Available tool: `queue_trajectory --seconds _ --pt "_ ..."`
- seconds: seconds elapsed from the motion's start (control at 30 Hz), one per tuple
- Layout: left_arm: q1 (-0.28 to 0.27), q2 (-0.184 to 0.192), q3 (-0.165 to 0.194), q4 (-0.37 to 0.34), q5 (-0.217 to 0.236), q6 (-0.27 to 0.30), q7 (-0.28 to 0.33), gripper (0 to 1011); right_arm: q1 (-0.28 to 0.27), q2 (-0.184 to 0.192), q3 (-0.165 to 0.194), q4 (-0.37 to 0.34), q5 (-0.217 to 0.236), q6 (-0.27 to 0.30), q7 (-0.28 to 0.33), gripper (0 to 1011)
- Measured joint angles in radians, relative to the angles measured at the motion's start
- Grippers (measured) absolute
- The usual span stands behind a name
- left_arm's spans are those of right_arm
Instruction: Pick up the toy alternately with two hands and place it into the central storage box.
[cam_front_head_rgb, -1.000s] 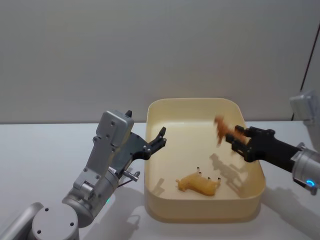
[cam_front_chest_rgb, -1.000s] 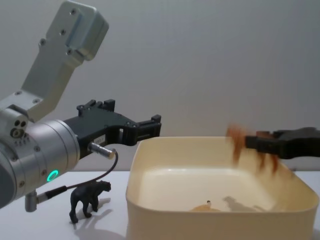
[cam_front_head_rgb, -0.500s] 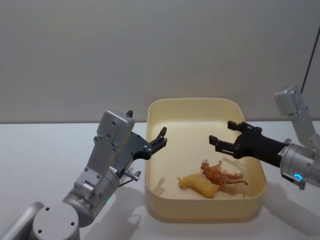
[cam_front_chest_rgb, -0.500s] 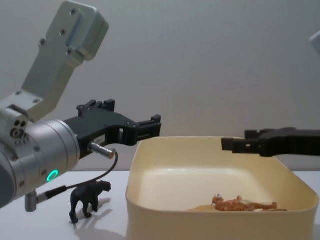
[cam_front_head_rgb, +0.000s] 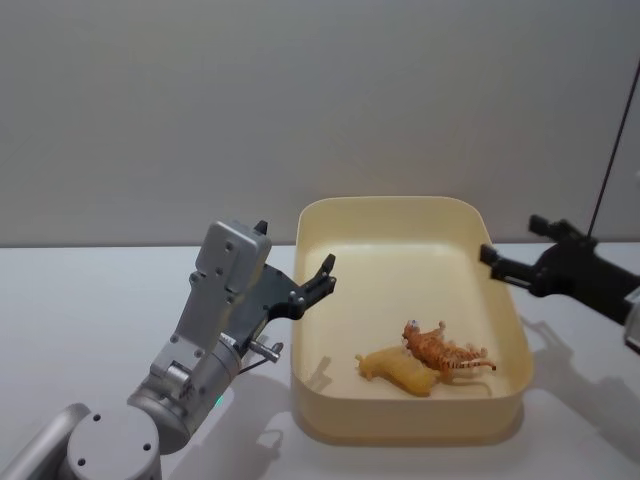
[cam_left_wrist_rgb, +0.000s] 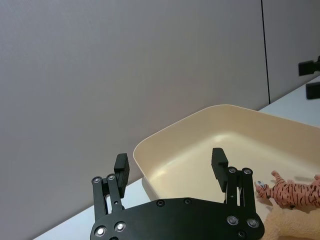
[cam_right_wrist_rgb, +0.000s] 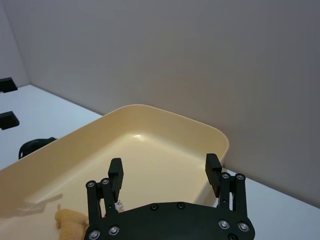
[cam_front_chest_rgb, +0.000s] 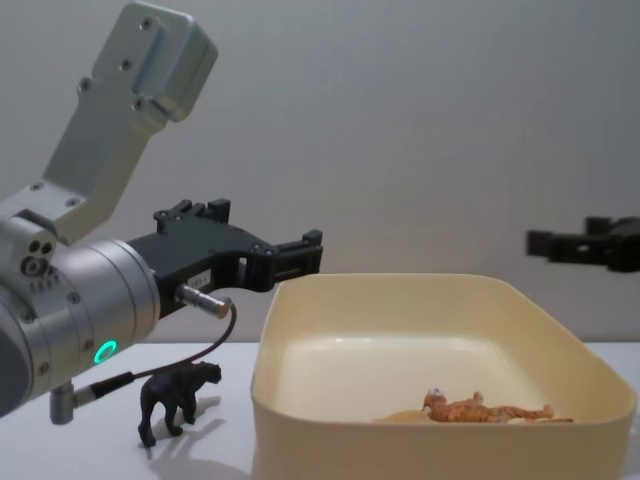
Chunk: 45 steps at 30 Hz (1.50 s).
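Fingers of the left gripper stand spread apart with nothing between them, hovering just above the left rim of the cream storage box. The right gripper hangs above the box's right rim, its fingers likewise parted and empty. Inside the box a striped orange tiger lies on its side, touching a yellow animal. One black toy animal stands on the desk just beside the box's left wall, beneath the left arm.

The likely trouble lies with that black toy. It stands close to the box wall and under a drooping cable, so a descending left gripper could clip the rim, snag the cable on it, or tip it over before closing. A slender upright figure may also slip from flat fingers.

From the head view the left arm covers the black toy entirely. What animal it is I cannot say. The yellow animal's shape is partly masked by the tiger and the box wall.
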Motion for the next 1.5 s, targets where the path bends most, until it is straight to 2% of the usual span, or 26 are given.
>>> queue_trajectory --seconds 0.2,0.43,0.47,0.7,0.83,1.0,1.27,1.5 --pt "0.009 0.004 -0.002 -0.014 -0.016 0.009 0.011 1002 -0.037 0.032 0.030 -0.042 0.038 -0.017 -0.038 1001" --pt "0.036 0.014 -0.009 -0.057 -0.066 0.057 0.063 1002 -0.061 0.054 0.050 -0.069 0.063 -0.028 -0.061 1001" --pt "0.044 0.018 -0.013 -0.073 -0.089 0.081 0.081 1001 -0.063 0.056 0.052 -0.071 0.065 -0.029 -0.063 1001" --pt "0.057 0.024 -0.026 -0.101 -0.149 0.154 0.117 1001 -0.078 0.068 0.064 -0.088 0.080 -0.036 -0.077 1001" --pt "0.053 0.025 -0.037 -0.103 -0.185 0.217 0.123 1001 -0.083 0.073 0.068 -0.093 0.084 -0.037 -0.081 1001" --pt "0.031 0.022 -0.049 -0.078 -0.203 0.283 0.105 1001 -0.087 0.077 0.071 -0.098 0.089 -0.039 -0.086 1001" --pt "-0.019 0.012 -0.067 0.002 -0.204 0.374 0.047 1002 -0.091 0.080 0.074 -0.102 0.092 -0.041 -0.089 1001" --pt "-0.047 0.000 -0.077 0.064 -0.204 0.417 0.036 1001 -0.093 0.082 0.076 -0.104 0.094 -0.041 -0.091 1001"
